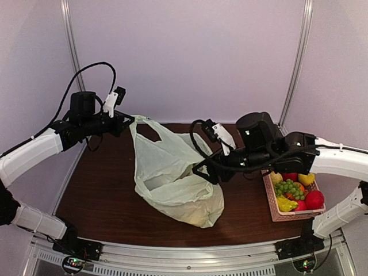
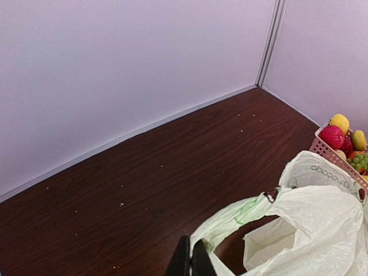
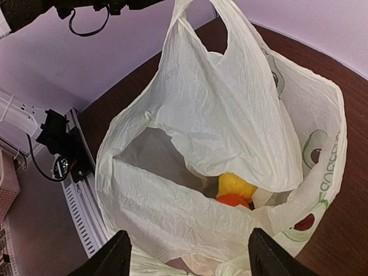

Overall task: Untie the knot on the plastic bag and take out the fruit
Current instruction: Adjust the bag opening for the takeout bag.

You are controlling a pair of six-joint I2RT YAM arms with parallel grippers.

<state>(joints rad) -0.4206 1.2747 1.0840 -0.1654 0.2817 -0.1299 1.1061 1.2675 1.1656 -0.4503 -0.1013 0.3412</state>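
Right jaws spread above plastic bag [image 3: 230, 109], fruit [image 3: 234, 188] inside

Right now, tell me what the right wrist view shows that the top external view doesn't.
Only the right wrist view: the inside of the plastic bag, with a yellow fruit and an orange fruit at the bottom, seen past the open right gripper. Of the two, only the top external view: the grapes and red fruit in the pink basket. Both: the bag's mouth open, one handle held up by the left gripper, above the dark table.
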